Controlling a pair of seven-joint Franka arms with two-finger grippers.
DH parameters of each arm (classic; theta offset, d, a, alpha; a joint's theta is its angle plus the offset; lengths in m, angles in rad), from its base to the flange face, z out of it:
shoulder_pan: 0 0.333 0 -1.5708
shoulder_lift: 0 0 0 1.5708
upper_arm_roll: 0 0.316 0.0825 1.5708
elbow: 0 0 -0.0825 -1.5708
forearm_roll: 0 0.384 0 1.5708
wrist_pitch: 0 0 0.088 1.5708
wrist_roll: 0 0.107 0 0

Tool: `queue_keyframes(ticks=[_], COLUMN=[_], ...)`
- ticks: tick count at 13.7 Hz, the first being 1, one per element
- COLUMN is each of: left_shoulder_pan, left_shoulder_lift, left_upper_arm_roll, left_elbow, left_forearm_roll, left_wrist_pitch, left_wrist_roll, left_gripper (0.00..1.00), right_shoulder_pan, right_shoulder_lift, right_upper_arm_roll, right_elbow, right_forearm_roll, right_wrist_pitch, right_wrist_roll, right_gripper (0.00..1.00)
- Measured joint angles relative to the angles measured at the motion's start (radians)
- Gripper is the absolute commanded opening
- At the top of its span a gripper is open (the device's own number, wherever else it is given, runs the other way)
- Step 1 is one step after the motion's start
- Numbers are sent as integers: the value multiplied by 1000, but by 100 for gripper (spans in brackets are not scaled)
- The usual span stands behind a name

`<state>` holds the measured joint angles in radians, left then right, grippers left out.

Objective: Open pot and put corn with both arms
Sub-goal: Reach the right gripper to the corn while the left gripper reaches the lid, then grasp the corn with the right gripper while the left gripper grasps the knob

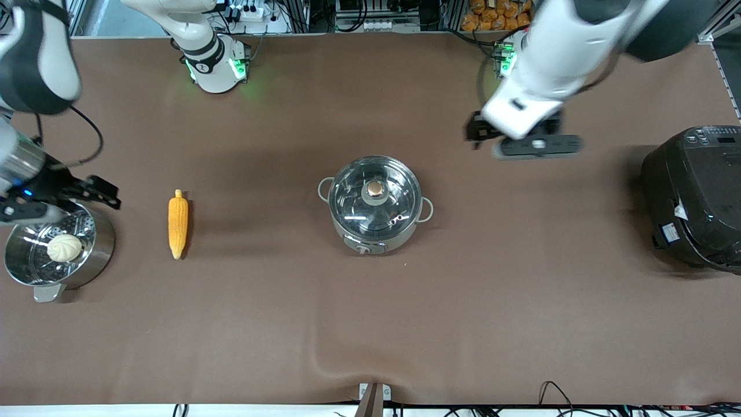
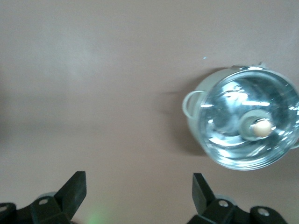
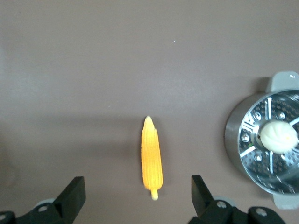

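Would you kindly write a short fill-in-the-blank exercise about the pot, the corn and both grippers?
1. The pot is covered by its glass ____.
2. The corn lies on the table between the pot and the ____.
3. The bun sits inside the ____.
4. The left gripper and right gripper are both ____.

Missing words: lid; steamer; steamer; open

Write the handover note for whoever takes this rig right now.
Left tool: open, empty, over bare table toward the left arm's end from the pot.
Right tool: open, empty, above the steamer's rim.
Pot: mid-table, glass lid on.
Corn: flat on the table between steamer and pot, touching neither.
Done: nothing yet.
Left: lift the lid, pick up the corn, put it in the pot.
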<state>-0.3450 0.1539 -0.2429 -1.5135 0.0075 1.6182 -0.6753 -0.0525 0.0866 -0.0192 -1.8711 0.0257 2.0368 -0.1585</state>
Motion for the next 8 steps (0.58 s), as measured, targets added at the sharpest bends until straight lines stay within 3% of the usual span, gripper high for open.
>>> queue_keyframes(ticks=[3, 8], left_shoulder_pan=[-99, -186], left_shoulder_lift=[117, 263], left_upper_arm_roll=[-1, 5], left_elbow=[59, 93], left_forearm_roll=[0, 1], left_wrist_pitch=[70, 237], left_wrist_roll=[-199, -365], left_gripper=[100, 100], right_shoulder_pan=[-8, -10], right_shoulder_lift=[69, 219], right_upper_arm_roll=[-6, -7], right_elbow=[-138, -315], right_forearm_roll=[0, -1], right_wrist_pitch=[197, 605], right_wrist_roll=[-13, -24], right_gripper=[100, 100])
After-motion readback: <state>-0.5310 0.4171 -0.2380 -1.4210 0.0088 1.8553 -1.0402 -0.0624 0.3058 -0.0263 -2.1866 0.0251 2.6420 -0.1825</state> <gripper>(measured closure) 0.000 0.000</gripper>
